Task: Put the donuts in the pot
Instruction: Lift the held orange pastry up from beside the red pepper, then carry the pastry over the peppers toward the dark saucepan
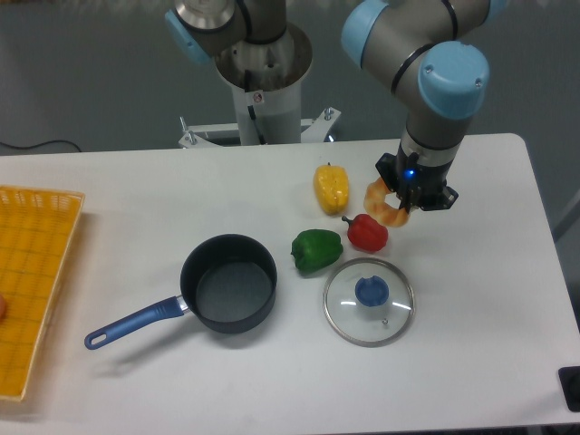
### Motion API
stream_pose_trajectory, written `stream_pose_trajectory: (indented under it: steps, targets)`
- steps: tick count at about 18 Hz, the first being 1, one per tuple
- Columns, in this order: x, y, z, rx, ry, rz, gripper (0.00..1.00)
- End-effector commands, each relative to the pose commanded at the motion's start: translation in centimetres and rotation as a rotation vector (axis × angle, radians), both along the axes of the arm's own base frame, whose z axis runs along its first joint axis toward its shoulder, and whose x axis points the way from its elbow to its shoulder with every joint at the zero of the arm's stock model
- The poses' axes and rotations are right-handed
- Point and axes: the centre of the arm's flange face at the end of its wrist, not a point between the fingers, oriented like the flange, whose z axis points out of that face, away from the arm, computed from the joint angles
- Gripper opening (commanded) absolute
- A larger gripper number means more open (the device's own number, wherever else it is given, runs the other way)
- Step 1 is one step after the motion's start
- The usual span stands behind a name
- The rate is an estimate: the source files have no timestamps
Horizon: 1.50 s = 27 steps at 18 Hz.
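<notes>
The donut (384, 206) is a small golden-orange ring with cream patches, held in my gripper (405, 203) at the right of the table, lifted just above the red pepper. The gripper points down and is shut on the donut; its fingers are mostly hidden by the black wrist body. The pot (228, 283) is a dark saucepan with a long blue handle (131, 324), standing empty left of centre, well to the left and nearer the front than the gripper.
A yellow pepper (331, 187), a red pepper (367, 233) and a green pepper (316, 250) lie between gripper and pot. A glass lid with a blue knob (370, 301) lies front right. A yellow basket (32, 281) sits at the left edge.
</notes>
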Motion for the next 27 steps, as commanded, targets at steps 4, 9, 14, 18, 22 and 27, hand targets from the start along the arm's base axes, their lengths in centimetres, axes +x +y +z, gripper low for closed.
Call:
stream_pose_trajectory:
  steps: [4,9,14,18,22,27]
  targets:
    - [1.6,0.9,-1.2,-0.001,-0.023,0.002,0.13]
    - [3.9,4.0,-1.2,0.019,-0.012,0.034,0.13]
    - [5.7,5.6,-1.3,0.021,-0.015,0.057,0.13]
    - [7.8,7.6,-2.2,0.045,0.017,0.102,0.13]
    - [9.9,9.6,-2.9,0.058,0.030,0.133,0.13]
    - [12.5,12.1,-3.4,0.063,0.030,0.173,0.13]
